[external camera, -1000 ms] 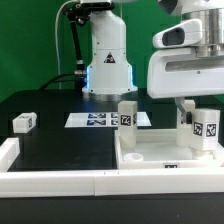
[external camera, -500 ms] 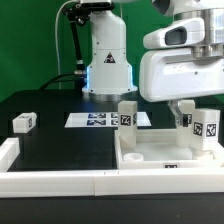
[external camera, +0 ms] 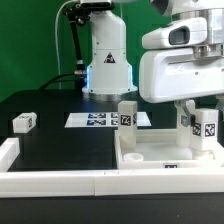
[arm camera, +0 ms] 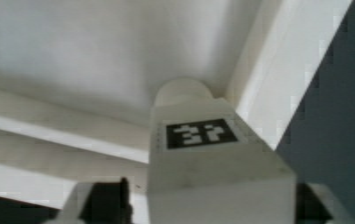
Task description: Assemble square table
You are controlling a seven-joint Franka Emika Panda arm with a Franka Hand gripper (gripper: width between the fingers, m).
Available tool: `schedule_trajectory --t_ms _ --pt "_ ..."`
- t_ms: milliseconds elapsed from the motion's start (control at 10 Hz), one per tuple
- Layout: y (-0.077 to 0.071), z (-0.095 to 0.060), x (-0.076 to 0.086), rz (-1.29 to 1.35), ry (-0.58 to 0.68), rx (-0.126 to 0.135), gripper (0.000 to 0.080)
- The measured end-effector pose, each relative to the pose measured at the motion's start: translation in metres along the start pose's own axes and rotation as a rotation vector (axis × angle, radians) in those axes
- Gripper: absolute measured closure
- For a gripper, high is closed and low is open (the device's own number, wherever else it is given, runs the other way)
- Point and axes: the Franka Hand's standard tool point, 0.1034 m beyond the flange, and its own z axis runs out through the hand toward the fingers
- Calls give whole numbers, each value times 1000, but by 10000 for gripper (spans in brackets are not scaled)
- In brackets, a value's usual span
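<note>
The square table's white panel (external camera: 160, 156) lies rim-up at the exterior view's lower right. One white tagged leg (external camera: 127, 114) stands upright at its far left corner. My gripper (external camera: 198, 116) is closing on a second tagged leg (external camera: 206, 125) that stands upright at the panel's near right corner. In the wrist view this leg (arm camera: 206, 150) runs out between my dark fingers (arm camera: 106, 203) over the panel's inner corner (arm camera: 85, 60). A third leg (external camera: 24, 122) lies loose at the exterior view's left. The fourth leg stands upright at the panel's far right corner, behind my finger.
The marker board (external camera: 98, 119) lies flat before the robot's white base (external camera: 105, 60). A long low white wall (external camera: 50, 181) edges the black surface along the front and the left side.
My arm's housing has shifted a little toward the exterior view's left, with the second leg staying at the panel's near right corner. The other parts have not moved.
</note>
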Motion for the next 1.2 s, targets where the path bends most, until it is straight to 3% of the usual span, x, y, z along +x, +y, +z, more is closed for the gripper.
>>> schedule_trajectory --t_ms 500,1200 --pt "0 0 0 27 0 1 509" --pt "2 1 0 781 -2 13 508"
